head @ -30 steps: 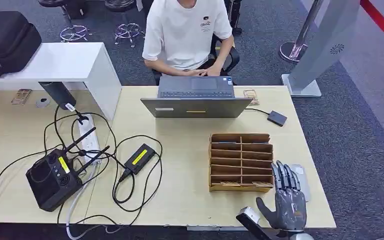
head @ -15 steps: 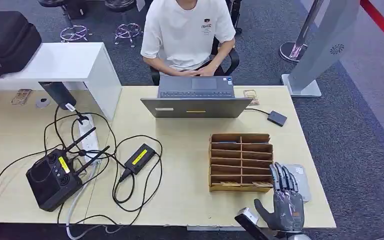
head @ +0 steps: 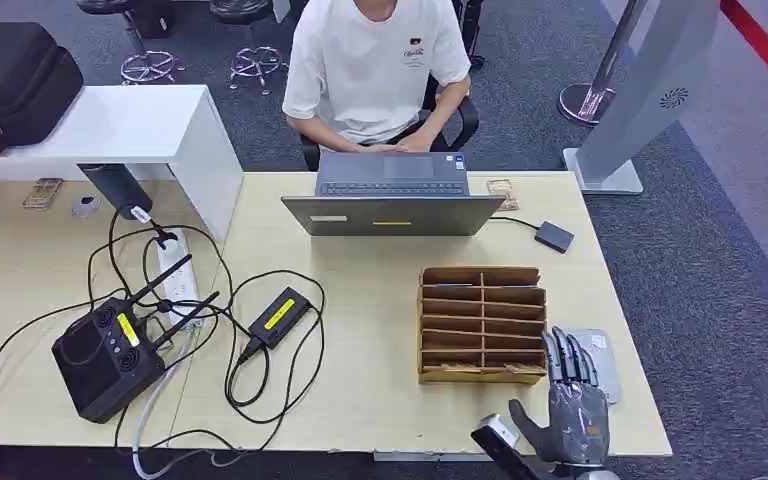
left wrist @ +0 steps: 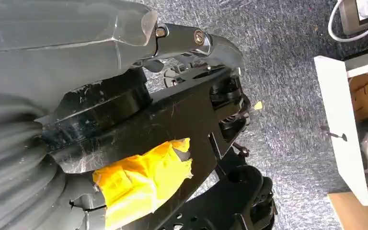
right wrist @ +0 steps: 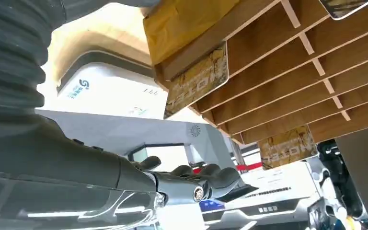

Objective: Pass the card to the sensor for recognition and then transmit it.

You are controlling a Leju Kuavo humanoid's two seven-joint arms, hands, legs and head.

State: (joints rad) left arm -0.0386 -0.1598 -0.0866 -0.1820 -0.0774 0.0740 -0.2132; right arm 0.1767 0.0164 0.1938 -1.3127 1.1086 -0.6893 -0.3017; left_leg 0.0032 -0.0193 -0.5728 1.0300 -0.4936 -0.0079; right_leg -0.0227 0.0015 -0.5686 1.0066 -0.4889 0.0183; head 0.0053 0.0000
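head view | right hand fingers spread, empty | beside wooden rack | left hand unclear

Wooden table with laptop, organizer.

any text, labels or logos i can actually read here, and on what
Nothing reads clearly.
Cards in the wooden organizer: brownish print, blurred.
White device with a blue logo: lettering too small.
Person's white shirt: small chest print, unreadable.
Black adapter: yellow label, too small.
Grey stand: round emblem, no words.
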